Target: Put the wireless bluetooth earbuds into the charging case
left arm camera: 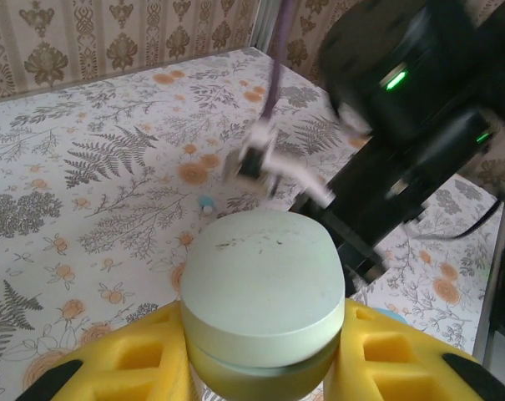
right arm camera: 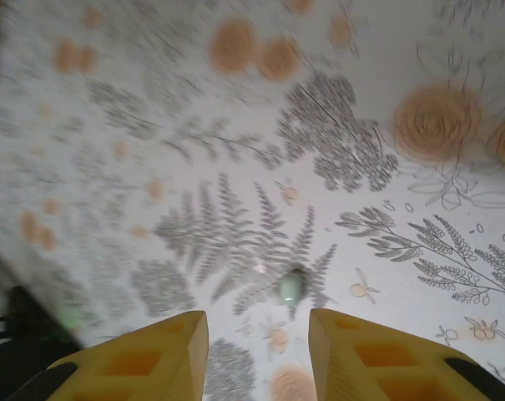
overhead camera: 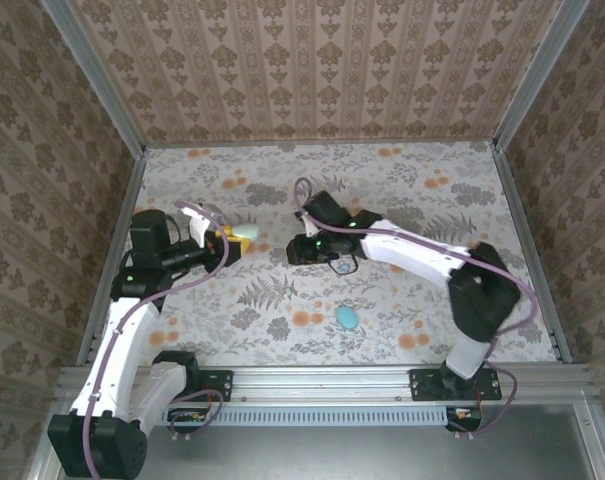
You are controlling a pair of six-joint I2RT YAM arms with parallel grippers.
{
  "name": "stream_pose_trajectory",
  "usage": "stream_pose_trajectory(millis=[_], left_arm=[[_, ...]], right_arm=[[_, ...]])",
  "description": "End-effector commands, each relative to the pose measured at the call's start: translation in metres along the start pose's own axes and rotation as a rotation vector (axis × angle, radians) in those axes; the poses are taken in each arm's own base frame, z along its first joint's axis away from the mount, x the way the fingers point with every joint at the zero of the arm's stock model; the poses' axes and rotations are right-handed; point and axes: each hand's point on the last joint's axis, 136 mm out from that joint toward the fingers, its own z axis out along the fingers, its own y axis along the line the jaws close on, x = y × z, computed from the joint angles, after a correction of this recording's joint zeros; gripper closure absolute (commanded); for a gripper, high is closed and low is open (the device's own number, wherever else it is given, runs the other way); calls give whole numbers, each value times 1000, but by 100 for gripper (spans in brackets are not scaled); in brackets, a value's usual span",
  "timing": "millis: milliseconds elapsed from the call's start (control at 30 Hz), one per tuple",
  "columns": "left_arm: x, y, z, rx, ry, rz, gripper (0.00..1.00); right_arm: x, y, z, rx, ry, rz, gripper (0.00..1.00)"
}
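While the left pincer [left arm camera: 262, 355] clamps the pale green charging case [left arm camera: 265, 284] aloft, the right pincer [right arm camera: 256, 334] hangs spread apart over one tiny teal earbud [right arm camera: 291, 286] lying on the bench [overhead camera: 402, 300]; closing off-centre could flick it away

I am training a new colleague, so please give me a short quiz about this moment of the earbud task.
1. True or false: the left end effector holds the pale green oval case.
2. What lies on the table just ahead of the right end effector? A) a tiny teal earbud B) a spoon C) a coin
3. Fill in: the right end effector's jaws stand ____.
Key: 1 true; 2 A; 3 open.
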Motion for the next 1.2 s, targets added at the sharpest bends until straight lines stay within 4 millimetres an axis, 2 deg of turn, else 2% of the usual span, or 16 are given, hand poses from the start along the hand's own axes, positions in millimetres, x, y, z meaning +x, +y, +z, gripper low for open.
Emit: stream_pose_trajectory(millis=[0,133,267,733,1167], left_arm=[[7,-1,-5,-7,9,4,100],[9,-1,-7,-18,11,3,100],[10,-2,-9,-19,9,4,100],[9,-4,-11,-12,0,2,100],[9,-6,-12,-7,-3,1,100]], right_arm=[[-1,6,15,37,30,-64,61],[12,6,38,67,89,-78,58],[30,0,50,116,146,-83,58],[46,-15,69,185,195,-85,64],[54,-8,74,190,223,-109,72]])
